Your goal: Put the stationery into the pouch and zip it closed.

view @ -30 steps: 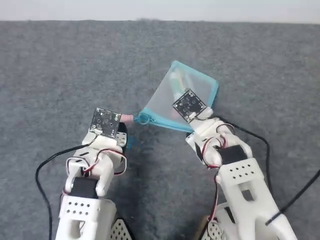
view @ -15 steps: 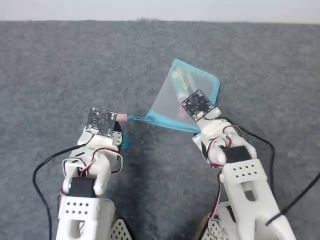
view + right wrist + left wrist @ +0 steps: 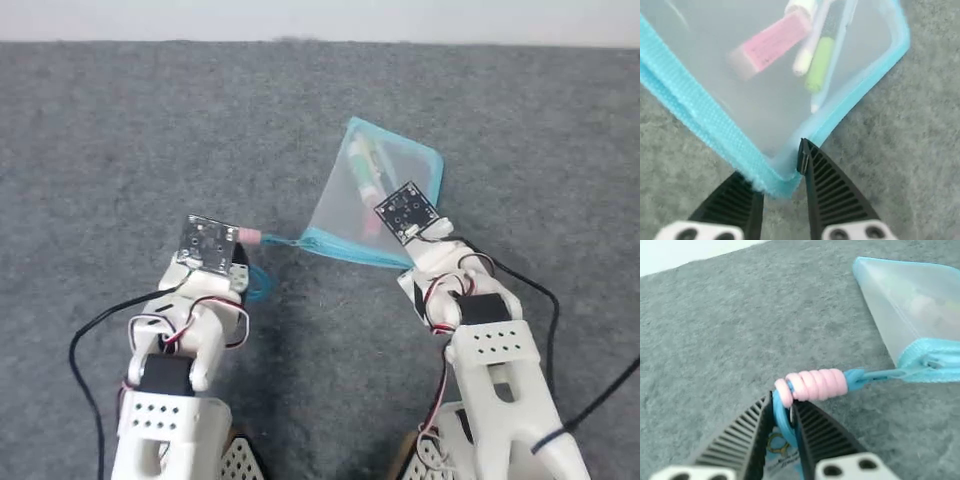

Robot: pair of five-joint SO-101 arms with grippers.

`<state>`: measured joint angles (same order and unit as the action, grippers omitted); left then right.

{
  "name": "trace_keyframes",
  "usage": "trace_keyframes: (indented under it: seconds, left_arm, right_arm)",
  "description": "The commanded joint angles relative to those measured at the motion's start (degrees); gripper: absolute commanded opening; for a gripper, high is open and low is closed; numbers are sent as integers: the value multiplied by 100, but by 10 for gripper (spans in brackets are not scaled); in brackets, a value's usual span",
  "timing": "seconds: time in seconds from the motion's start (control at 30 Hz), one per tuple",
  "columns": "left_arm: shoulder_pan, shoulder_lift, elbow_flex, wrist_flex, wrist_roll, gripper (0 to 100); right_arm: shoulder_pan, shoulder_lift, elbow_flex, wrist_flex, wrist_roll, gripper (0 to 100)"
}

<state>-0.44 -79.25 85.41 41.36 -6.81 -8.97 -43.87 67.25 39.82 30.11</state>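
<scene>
- The pouch (image 3: 350,205), translucent with blue trim, lies on the grey table (image 3: 120,130) near its middle, slightly toward the far edge and the right side.
- Stationery inside the pouch is visible through its wall: a pink eraser (image 3: 767,42), a green pen (image 3: 819,62) and pale pens.
- Left tool (image 3: 782,407): fingers together, clamped on the blue zip cord (image 3: 875,374) just behind its pink beads (image 3: 815,385). The cord runs to the nearest pouch corner.
- Right tool (image 3: 780,170): fingers clamped on the pouch at the other end of the zip edge (image 3: 685,105).
</scene>
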Motion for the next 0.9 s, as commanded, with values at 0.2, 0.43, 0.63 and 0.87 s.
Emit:
trace_keyframes:
  seconds: [0.2,0.43,0.63,0.87]
  left_arm:
    - [905,-132,189,18,-62,174]
    - [1064,-132,224,18,-62,208]
    - [1240,-123,198,255,-62,208]
    - [1556,-114,259,281,-264,203]
  right_arm:
    - [13,-75,-396,1059,-536,110]
    - [-259,-75,-677,1596,-607,290]
    - [-655,-75,-791,1684,-615,292]
    - [-664,-75,-791,1727,-659,292]
